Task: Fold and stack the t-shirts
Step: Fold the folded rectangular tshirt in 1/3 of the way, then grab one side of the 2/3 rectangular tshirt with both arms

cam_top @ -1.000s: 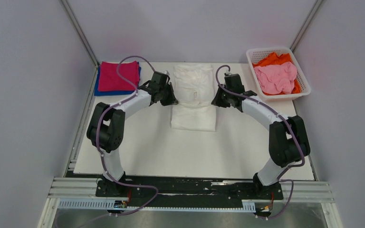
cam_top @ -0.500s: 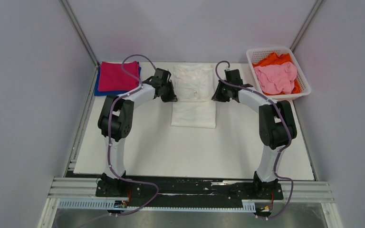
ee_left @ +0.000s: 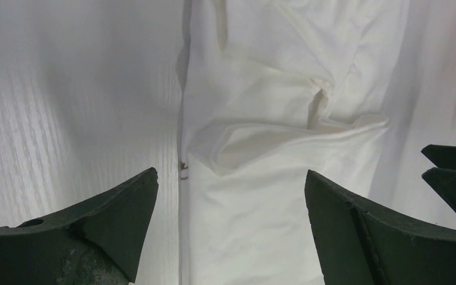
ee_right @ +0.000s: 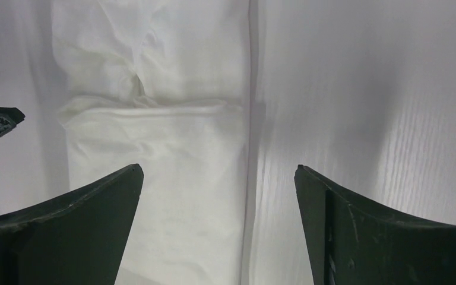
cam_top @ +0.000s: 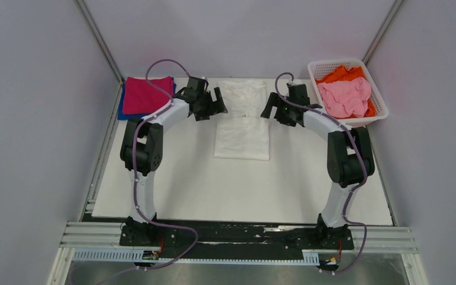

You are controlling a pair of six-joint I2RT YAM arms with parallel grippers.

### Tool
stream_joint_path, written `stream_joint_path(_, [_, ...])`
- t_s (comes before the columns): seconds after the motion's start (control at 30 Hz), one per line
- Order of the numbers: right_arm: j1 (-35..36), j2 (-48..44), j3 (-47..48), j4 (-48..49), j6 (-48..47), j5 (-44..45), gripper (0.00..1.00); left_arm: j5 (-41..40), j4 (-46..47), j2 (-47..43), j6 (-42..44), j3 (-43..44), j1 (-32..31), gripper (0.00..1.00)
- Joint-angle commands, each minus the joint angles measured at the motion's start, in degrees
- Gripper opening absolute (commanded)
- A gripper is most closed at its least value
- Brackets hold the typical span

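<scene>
A white t-shirt [cam_top: 243, 133] lies as a long folded strip at the middle back of the table, with one layer lapped over its middle. My left gripper [cam_top: 217, 101] hovers open at its left edge and my right gripper [cam_top: 269, 108] open at its right edge. In the left wrist view the white cloth [ee_left: 273, 148] lies below the open gripper [ee_left: 231, 178], and nothing is between the fingers. The right wrist view shows the cloth's right edge [ee_right: 166, 148] under the open gripper [ee_right: 218, 169]. A folded magenta t-shirt [cam_top: 148, 95] lies on a blue one [cam_top: 120, 110] at back left.
A white lattice basket [cam_top: 347, 62] stands at the back right and holds a crumpled pink t-shirt [cam_top: 344, 98] on an orange one [cam_top: 341, 74]. Grey walls close in the table [cam_top: 214, 190] on three sides.
Both grippers moved toward the far edge along the white t-shirt's sides, then opened and let the cloth go. The puffed-up layer now lies flatter.
</scene>
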Motion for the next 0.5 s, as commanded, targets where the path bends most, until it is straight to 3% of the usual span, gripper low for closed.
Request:
stream_joint_path(0.0, [0.22, -9.05, -8.07, 1.54, 0.51, -0.21, 1.0, 2.19, 0.65, -8.99, 1.23, -6.69, -0.01, 1.0])
stream_joint_path(0.2, [1.15, -18.44, -20.38, 2.12, 3.77, -3.04, 1.0, 1.35, 0.84, -19.0, 0.44, -22.98, -3.07, 1.0])
stream_joint_path(0.47, [2.29, -22.07, -30.86, 4.15, 9.03, -8.09, 0.95, -0.23, 4.03, -23.71, -2.91, -34.4, -5.24, 0.95])
